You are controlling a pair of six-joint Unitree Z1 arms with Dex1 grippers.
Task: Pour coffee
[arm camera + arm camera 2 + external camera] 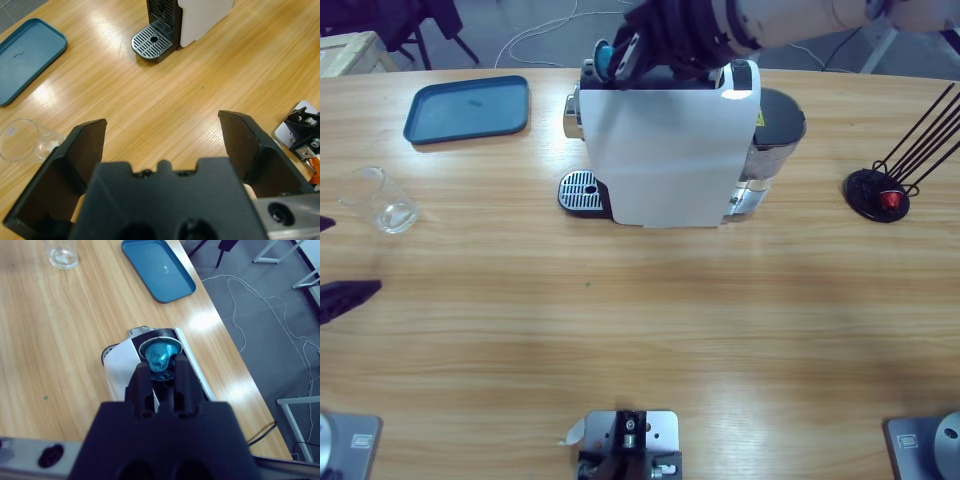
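Coffee machine sits toward the back middle of the wooden table, white body, drip grate sticking out toward our left side. So where are we in the job? Pretty early, we'd say. Our right gripper is up over the top of the machine with its jaws pinched on a teal coffee capsule, right above the slot in the lid. Whether the capsule is actually seated in there or just poised over it, we can't tell from these views.

What's left looks like most of it: get the capsule properly in, close up the machine, put the glass cup on the grate, then brew. The cup is way off on the left part of the table, well apart from the machine, and it looks empty. Nothing is on the grate.

Our left gripper hangs low over bare wood with its jaws spread wide and nothing between them; the cup is just off to one side of it.

Other stuff on the table: a blue tray near the back left and a black wire capsule rack on the right with a red capsule at its base. Past the far edge there's grey floor with white cables and some table legs.
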